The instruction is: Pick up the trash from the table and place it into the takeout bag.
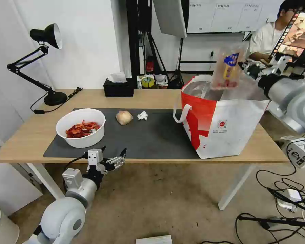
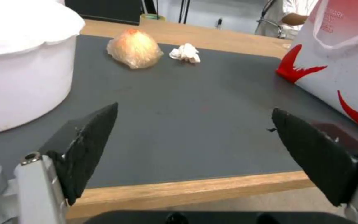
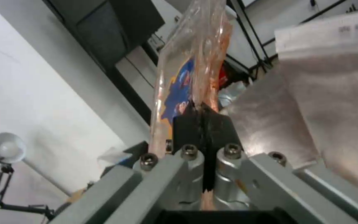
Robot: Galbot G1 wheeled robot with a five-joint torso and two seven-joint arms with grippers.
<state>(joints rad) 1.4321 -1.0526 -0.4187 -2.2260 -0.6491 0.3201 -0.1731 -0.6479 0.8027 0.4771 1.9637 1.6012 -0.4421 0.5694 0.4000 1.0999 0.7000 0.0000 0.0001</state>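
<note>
The right gripper point(image 1: 243, 65), jaws clamped on the clear plastic snack packet point(image 1: 227, 66), holds it over the open takeout bag point(image 1: 223, 125); the white bowl point(image 1: 80, 127), beige ball point(image 1: 124, 117) and tissue ball point(image 1: 142, 116) remain on the table point(image 1: 152, 98), near the open-jawed left gripper point(image 1: 113, 158)

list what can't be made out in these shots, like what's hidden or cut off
- Inside of the takeout bag: in the head view its front wall hides the bottom, so the contents are unknown.
- Plastic snack packet, pinched in the right hand above the bag: in the right wrist view it runs off the edge, and its printed label is unreadable.
- White bowl: cut off in the left wrist view, near the open left hand; its rim hides the contents.
</note>
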